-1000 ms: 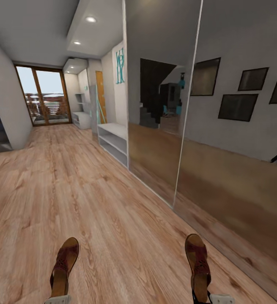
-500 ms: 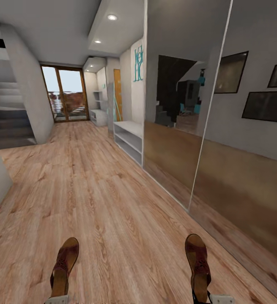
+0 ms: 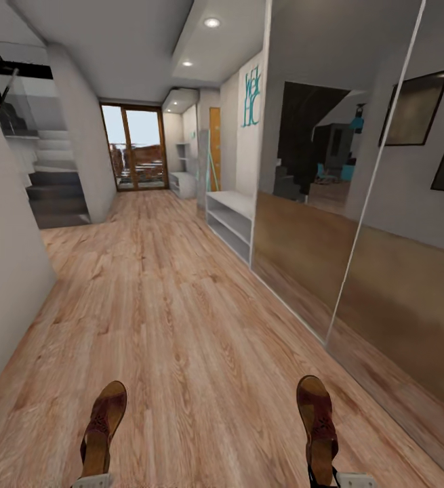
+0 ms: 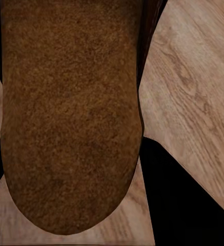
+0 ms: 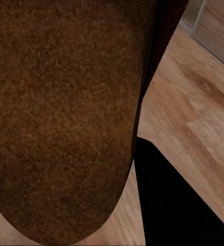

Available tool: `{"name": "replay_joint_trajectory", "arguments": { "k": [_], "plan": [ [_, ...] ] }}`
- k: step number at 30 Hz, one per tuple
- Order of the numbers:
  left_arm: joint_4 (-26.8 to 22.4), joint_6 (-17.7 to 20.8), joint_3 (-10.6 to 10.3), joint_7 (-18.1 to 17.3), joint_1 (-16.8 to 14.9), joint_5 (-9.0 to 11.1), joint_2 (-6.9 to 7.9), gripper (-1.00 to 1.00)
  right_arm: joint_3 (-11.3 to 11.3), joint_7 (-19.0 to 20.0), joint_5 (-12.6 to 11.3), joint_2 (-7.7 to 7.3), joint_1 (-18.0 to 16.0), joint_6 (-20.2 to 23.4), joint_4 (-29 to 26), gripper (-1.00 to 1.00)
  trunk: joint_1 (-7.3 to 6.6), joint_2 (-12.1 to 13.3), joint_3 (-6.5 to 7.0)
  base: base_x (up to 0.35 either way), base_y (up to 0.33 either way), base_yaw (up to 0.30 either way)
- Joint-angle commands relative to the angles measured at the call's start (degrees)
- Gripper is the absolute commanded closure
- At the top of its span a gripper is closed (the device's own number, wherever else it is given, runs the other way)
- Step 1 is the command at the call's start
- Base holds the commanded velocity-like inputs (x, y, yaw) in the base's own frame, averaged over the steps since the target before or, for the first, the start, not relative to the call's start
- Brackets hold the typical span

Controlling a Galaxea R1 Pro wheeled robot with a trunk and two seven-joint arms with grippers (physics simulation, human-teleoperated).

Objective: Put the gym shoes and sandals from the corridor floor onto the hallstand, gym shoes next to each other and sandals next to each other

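Corridor seen from the head view: wood-plank corridor floor (image 3: 167, 318) runs toward a glass door (image 3: 139, 146) at the far end, with a mirrored wall (image 3: 357, 224) along the right and a staircase (image 3: 52, 193) at the left. Against the right wall, well ahead, stands a low white rack (image 3: 232, 218) with two open tiers; farther on, beside the door, a second white unit with shelves above it (image 3: 183, 177) is too small to identify surely as the hallstand. At the bottom edge, the left sandal (image 3: 102, 427) and right sandal (image 3: 318, 419) are carried toe-forward, clear of the floor, each above a pale gripper part, left (image 3: 91, 482) and right (image 3: 347, 480); finger spread cannot be told there.

Left wrist view: brown textured sole (image 4: 70, 113) of a sandal lies close before the camera, floor beyond; black fingers reach the sole's edges at both sides, only their tips hidden.

Right wrist view: a black finger likewise reaches the other sole's edge at the right; floor and a strip of wall base lie beyond.

Risks, as judgement: stopping at the nearer rack would place the sandals on the wrong furniture; the right sandal travels near the mirror and could strike it; a light grip may slip during driving. No gym shoes appear.
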Motion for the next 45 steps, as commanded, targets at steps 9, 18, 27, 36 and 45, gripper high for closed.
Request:
{"name": "replay_joint_trajectory", "arguments": {
  "k": [9, 18, 27, 36, 45],
  "plan": [
    [0.0, -0.2, 0.5, -0.2, -0.1, -0.7, 0.01, 1.00, -0.5, 0.6, -0.1, 0.05, 0.0, -0.1, 0.0, 1.00, -0.01, 0.0, -0.21, 0.244, 0.000, 0.267],
    [0.0, -0.2, 0.6, -0.1, -0.1, -0.6, 0.01, 1.00, -0.5, 0.6, -0.1, 0.05, 0.0, -0.1, 0.0, 1.00, -0.01, 0.0, -0.21, 0.336, 0.000, 0.279],
    [0.0, -0.2, 0.6, -0.1, -0.1, -0.6, 0.01, 1.00, -0.5, 0.6, -0.1, 0.05, 0.0, -0.1, 0.0, 1.00, -0.01, 0.0, -0.35, 0.338, 0.000, 0.279],
    [0.0, -0.2, 0.6, -0.1, -0.1, -0.6, 0.01, 1.00, -0.5, 0.6, -0.1, 0.05, 0.0, -0.1, 0.0, 1.00, -0.01, 0.0, -0.79, 0.338, 0.000, 0.253],
    [0.0, -0.2, 0.6, -0.1, -0.1, -0.6, 0.01, 1.00, -0.5, 0.6, -0.1, 0.05, 0.0, -0.1, 0.0, 1.00, -0.01, 0.0, -1.41, 0.338, 0.000, 0.197]
  ]
}}
